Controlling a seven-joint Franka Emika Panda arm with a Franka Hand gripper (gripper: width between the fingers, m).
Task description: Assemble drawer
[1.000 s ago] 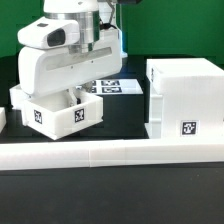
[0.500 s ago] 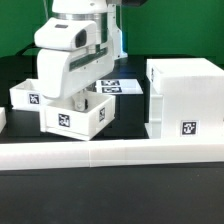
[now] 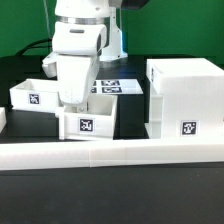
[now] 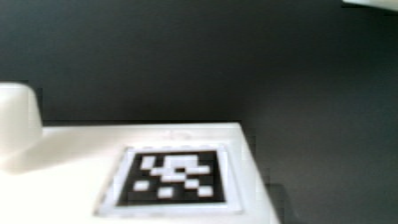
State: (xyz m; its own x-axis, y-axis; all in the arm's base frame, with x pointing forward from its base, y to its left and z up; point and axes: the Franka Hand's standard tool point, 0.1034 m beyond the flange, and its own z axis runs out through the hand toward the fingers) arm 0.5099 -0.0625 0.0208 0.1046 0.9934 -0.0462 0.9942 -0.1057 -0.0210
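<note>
The small, shallow white plastic tray [image 3: 88, 120], marked with a black-and-white square tag [image 3: 86, 125] on its facing wall, is held by the white two-finger tool [image 3: 74, 100]. It is now found further toward the exterior view's right than it was a second ago. Over that second it is carried away from a second tray [image 3: 35, 95] of the same kind, beside which it was turned at an angle. It is now seen nearly level and low over the black counter [image 3: 130, 118]; whether it touches the counter cannot be told. The tool's fingers are sunk inside the tray and hidden by it. They are judged to be closed on one of its walls, since tray and tool are displaced together. In the wrist view only a tag [image 4: 173, 180] on a white surface, presumably part of the tray, is shown against the dark counter.

The large cube-like white plastic housing [image 3: 184, 95] stands at the exterior view's right, near the tray but apart from it. The gap is thus being closed, and the step in hand is judged to be the delivery of this tray to the housing. Insertion is not yet begun, and the housing's opening is only partly visible here. The second tray is left at the exterior view's left. Behind lies the flat white marker board [image 3: 118, 88]; in front runs the long low white border rail [image 3: 120, 155].
</note>
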